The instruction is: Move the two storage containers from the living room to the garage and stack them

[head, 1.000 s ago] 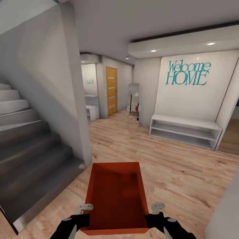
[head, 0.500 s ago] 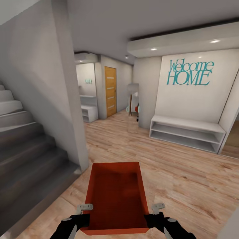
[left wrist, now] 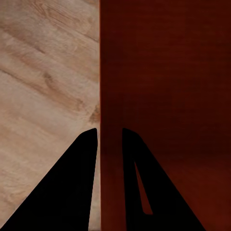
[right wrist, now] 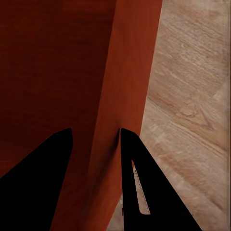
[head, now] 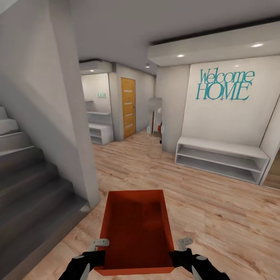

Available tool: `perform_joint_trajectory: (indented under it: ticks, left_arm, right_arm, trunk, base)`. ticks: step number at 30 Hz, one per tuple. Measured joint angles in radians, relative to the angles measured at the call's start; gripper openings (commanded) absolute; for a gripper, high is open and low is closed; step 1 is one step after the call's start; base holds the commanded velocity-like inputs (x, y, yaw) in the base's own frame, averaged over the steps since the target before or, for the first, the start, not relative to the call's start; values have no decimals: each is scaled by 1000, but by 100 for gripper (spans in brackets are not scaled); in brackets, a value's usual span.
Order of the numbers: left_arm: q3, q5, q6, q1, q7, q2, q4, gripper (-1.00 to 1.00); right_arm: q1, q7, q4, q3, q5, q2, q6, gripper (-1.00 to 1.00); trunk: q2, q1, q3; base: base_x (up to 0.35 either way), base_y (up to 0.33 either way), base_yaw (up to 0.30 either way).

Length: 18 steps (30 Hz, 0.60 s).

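Observation:
One orange-red open-topped storage container (head: 136,229) hangs low in front of me over a light wood plank floor. My left gripper (head: 99,249) is shut on its left wall near the near corner, and my right gripper (head: 181,249) is shut on its right wall. In the left wrist view the left gripper (left wrist: 109,130) straddles the thin container wall (left wrist: 163,86). In the right wrist view the right gripper (right wrist: 95,130) pinches the container wall (right wrist: 57,62) the same way. The container is empty. The garage is out of view.
A grey staircase (head: 31,175) rises at the left behind a white wall end (head: 74,136). Ahead the hallway runs to a wooden door (head: 128,105) and a standing mirror (head: 155,124). A white low shelf bench (head: 221,157) stands under a "Welcome HOME" sign (head: 223,84) at the right.
The whole view has shifted: the stairs and wall end slid left and the hallway opened up, so the camera moved forward. The container stays held the same way.

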Motion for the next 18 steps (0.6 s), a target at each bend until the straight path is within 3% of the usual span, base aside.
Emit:
perform_joint_trajectory:
  ticks: [18]
  left_arm:
    - [0,0,0,0,0,0,0,-100]
  right_arm:
    - [0,0,0,1,-2,0,1,-100]
  trunk:
    - [0,0,0]
  base:
    - [325,-75,0]
